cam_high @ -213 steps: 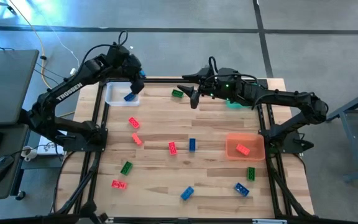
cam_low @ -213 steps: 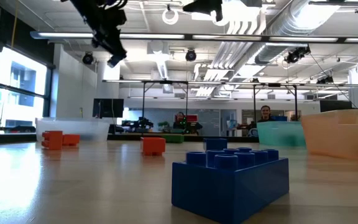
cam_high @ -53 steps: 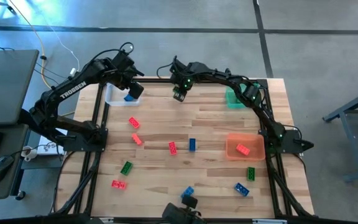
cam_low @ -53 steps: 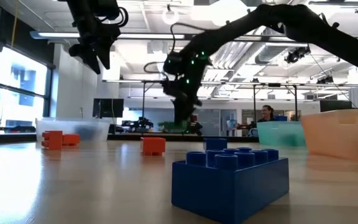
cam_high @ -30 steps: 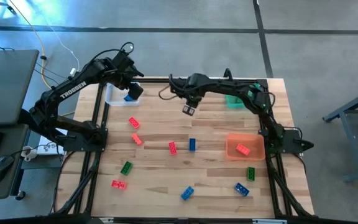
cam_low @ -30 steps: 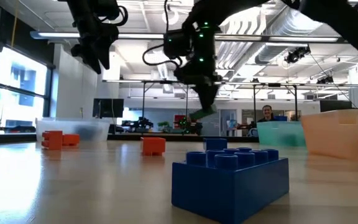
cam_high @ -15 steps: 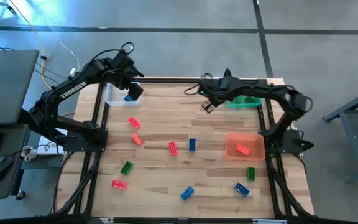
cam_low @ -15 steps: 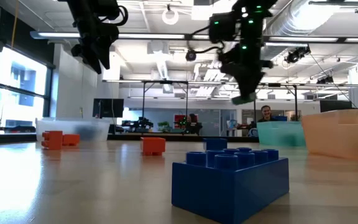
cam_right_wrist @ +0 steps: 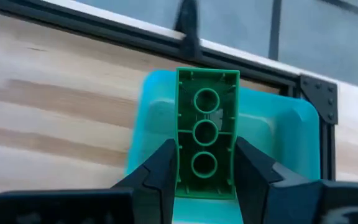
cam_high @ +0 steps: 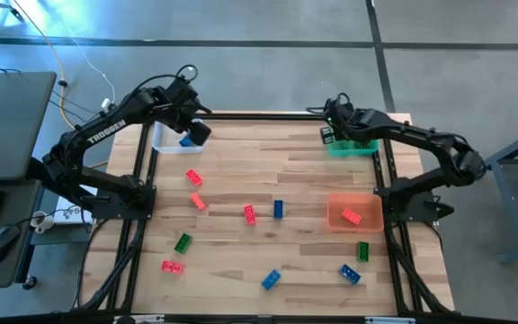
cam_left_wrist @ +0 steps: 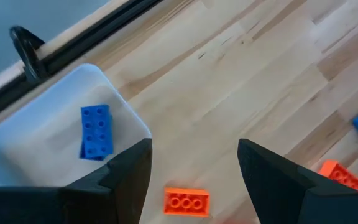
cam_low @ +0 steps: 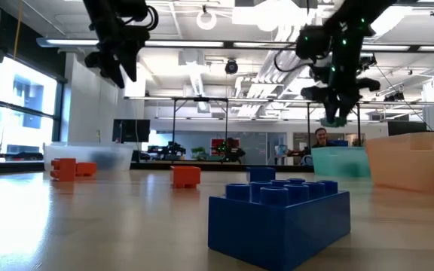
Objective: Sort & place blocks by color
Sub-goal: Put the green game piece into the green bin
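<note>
My right gripper (cam_high: 328,135) hangs over the left rim of the green bin (cam_high: 356,145) at the table's far right, shut on a green block (cam_right_wrist: 206,143). At the far left, my left gripper (cam_left_wrist: 194,177) stands open above the clear bin's (cam_high: 164,137) inner edge; a blue block (cam_left_wrist: 96,130) lies flat in that bin. Red blocks (cam_high: 193,177), blue blocks (cam_high: 278,209) and green blocks (cam_high: 183,242) lie scattered flat on the wooden table. In the low view my right gripper (cam_low: 336,113) is well above the table. My right gripper pinches the green block by its two long sides (cam_right_wrist: 182,169), at the end nearest the wrist, between its two fingers. The fingers slant down and lie along the block. It is lifted clear above the green bin's rim (cam_right_wrist: 143,124), its hollow underside turned to the wrist camera.
An orange bin (cam_high: 368,205) with one red block (cam_high: 352,216) inside stands at the right edge. A black frame rail (cam_high: 268,115) runs along the far edge. An orange block (cam_left_wrist: 186,201) lies just below my left gripper. A large blue block (cam_low: 277,218) fills the low view's foreground.
My right gripper has travelled from the far middle of the table toward the right edge, to the green bin, carrying the green block clear of the table and rolling its wrist on the way. It has closed on the block.
</note>
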Controlling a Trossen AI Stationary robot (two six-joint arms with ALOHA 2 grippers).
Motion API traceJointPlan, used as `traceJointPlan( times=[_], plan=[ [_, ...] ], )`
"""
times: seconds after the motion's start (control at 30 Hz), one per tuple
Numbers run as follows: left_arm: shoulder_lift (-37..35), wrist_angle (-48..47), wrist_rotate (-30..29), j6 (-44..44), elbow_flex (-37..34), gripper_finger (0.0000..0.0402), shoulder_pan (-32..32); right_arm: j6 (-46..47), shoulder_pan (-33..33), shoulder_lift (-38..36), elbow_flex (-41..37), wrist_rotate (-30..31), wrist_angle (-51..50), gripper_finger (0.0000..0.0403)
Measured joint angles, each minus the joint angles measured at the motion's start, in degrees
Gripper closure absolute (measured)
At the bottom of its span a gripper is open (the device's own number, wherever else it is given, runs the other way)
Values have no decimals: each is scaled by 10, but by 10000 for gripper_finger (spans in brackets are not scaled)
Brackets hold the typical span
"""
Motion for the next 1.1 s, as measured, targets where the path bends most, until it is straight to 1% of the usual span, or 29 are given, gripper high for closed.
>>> traceJointPlan(
  times=[0.1, 0.23, 0.4, 0.53, 0.63, 0.87, 1.0, 1.1],
  plan=[
    [0, 0, 0, -49, 0, 179, -10, -5, -23, 2, -25, -7, 30, 304],
    [0, 0, 0, -109, 0, 179, -19, -47, -44, 2, -57, -40, 66, 304],
    [0, 0, 0, -134, 0, 179, -25, -100, -73, 2, -83, -71, 80, 304],
    [0, 0, 0, -136, 0, 179, -27, -119, -96, 3, -93, -96, 85, 304],
    [0, 0, 0, -136, 0, 179, -27, -120, -112, 3, -93, -100, 88, 304],
    [0, 0, 0, -135, 0, 179, -27, -78, -146, 9, -93, -155, 88, 304],
    [0, 0, 0, -135, 0, 179, -27, -58, -152, 25, -93, -177, 88, 303],
    [0, 0, 0, -135, 0, 179, -27, -47, -151, 33, -93, -188, 89, 276]
  ],
)
